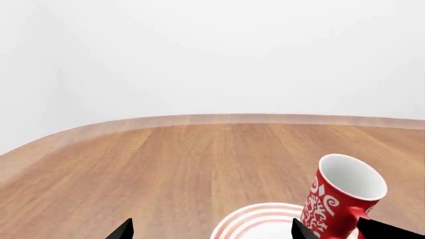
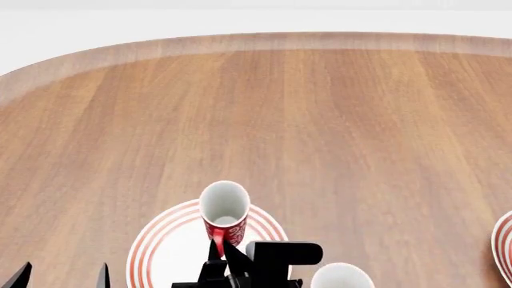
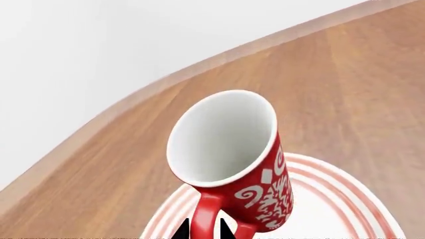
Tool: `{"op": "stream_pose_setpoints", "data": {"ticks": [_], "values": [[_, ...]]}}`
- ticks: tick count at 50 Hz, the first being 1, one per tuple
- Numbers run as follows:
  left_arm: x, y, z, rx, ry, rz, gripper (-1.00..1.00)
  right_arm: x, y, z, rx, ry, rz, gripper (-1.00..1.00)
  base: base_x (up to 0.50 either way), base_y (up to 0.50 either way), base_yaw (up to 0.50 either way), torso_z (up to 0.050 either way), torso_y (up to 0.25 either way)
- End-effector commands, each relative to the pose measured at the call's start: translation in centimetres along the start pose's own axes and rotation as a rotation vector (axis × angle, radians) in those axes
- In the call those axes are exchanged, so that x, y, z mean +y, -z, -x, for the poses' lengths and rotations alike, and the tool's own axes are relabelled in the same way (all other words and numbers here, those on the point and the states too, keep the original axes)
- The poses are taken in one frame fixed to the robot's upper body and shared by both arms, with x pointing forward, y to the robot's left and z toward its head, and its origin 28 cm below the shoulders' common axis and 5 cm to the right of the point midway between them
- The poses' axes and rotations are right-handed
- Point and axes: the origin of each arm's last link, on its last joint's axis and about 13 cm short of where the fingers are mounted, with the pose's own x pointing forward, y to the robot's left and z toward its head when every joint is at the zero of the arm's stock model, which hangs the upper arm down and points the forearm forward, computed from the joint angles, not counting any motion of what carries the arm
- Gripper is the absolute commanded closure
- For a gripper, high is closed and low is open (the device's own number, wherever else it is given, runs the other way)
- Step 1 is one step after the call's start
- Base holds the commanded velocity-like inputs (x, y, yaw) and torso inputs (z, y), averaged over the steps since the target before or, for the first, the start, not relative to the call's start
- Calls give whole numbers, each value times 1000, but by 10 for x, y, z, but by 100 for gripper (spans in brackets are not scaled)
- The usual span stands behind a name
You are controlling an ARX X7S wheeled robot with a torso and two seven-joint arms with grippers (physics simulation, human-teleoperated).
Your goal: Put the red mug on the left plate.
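Note:
The red mug (image 2: 224, 215), slim with a white scroll pattern and white inside, stands tilted over the left plate (image 2: 160, 252), a white plate with red rings. My right gripper (image 3: 204, 230) is shut on the mug's red handle, one black finger on each side. In the head view the right gripper (image 2: 226, 253) sits just in front of the mug. The mug's base is hidden, so contact with the plate cannot be told. My left gripper (image 2: 62, 277) stands open to the left of the plate. In the left wrist view the mug (image 1: 339, 199) leans over the right part of the plate (image 1: 256, 218), with the left gripper (image 1: 212, 232) open.
The rim of a white mug (image 2: 342, 276) shows at the near edge, right of the plate. A second ringed plate (image 2: 504, 246) is cut off at the far right. The wooden table (image 2: 320, 120) stretches back to a rounded far edge.

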Motion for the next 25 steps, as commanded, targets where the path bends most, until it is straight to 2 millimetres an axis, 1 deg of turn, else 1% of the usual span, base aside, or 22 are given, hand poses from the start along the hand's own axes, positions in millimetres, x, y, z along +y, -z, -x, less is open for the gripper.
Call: {"op": "stream_pose_setpoints", "data": {"ticks": [1, 25], "values": [[0, 1, 0, 1, 1, -1, -100, -3, 4, -10, 9, -17, 3, 100, 0, 0, 0, 0, 0], [0, 0, 0, -2, 1, -1, -100, -6, 11, -16, 38, -37, 2, 100, 0, 0, 0, 0, 0]]}}
